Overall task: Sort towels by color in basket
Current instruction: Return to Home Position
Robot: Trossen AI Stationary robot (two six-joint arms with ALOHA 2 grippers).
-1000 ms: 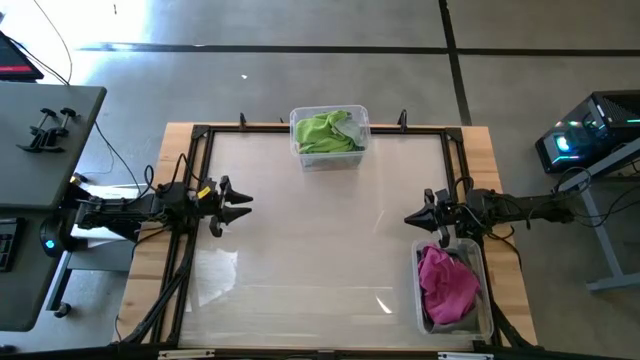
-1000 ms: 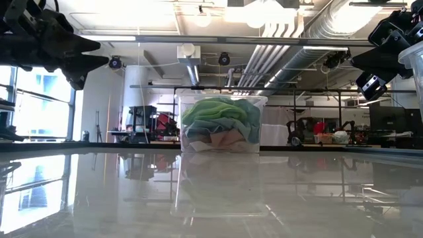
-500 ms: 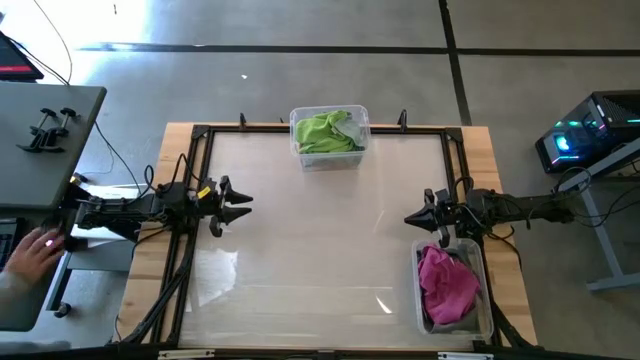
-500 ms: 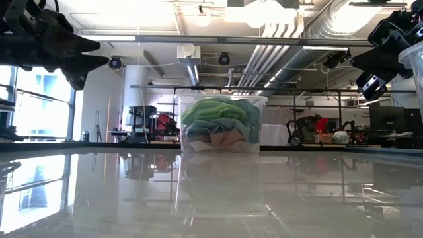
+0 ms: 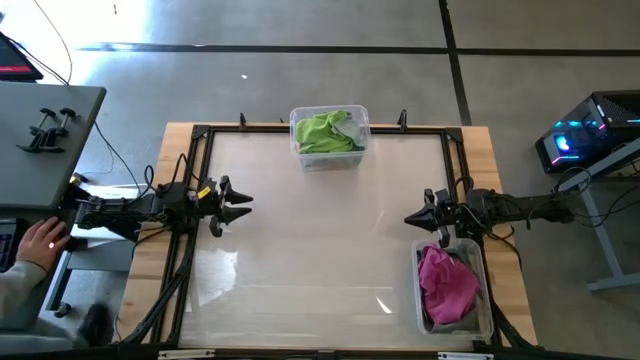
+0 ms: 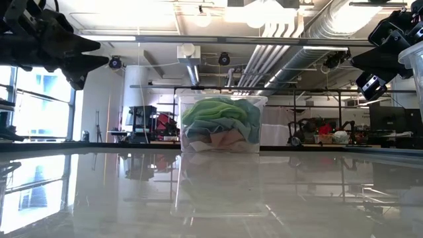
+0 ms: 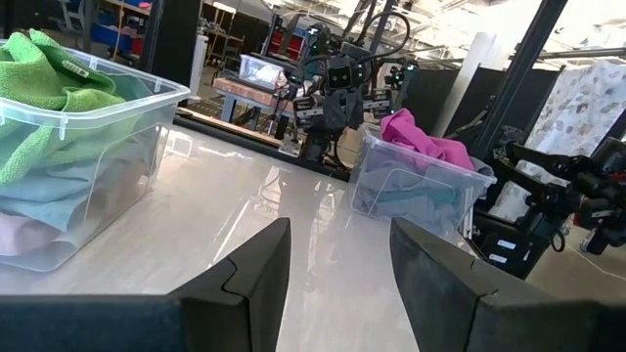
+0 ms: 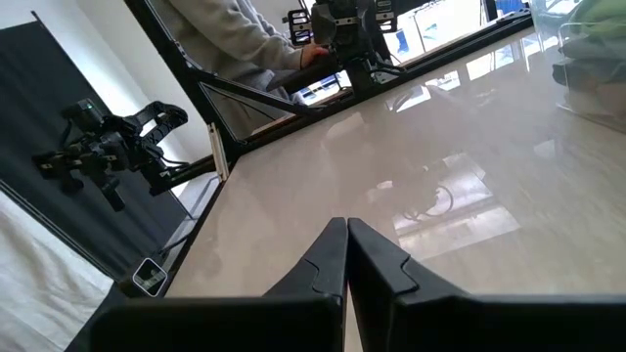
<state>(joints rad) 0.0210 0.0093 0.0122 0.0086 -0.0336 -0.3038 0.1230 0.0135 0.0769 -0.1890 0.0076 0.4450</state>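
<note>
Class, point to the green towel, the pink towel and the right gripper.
green towel (image 5: 322, 131), high view, its top folds.
pink towel (image 5: 445, 280), high view, middle of the heap.
right gripper (image 8: 346, 227), right wrist view, where its fingertips meet.

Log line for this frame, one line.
left gripper open, empty, left side | right gripper shut, empty, by near-right bin | green towel in far bin | pink towel in near-right bin

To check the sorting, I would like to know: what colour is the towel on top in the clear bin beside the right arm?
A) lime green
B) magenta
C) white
B: the high view shows a magenta towel heaped in the bin just beside the right gripper.
</note>
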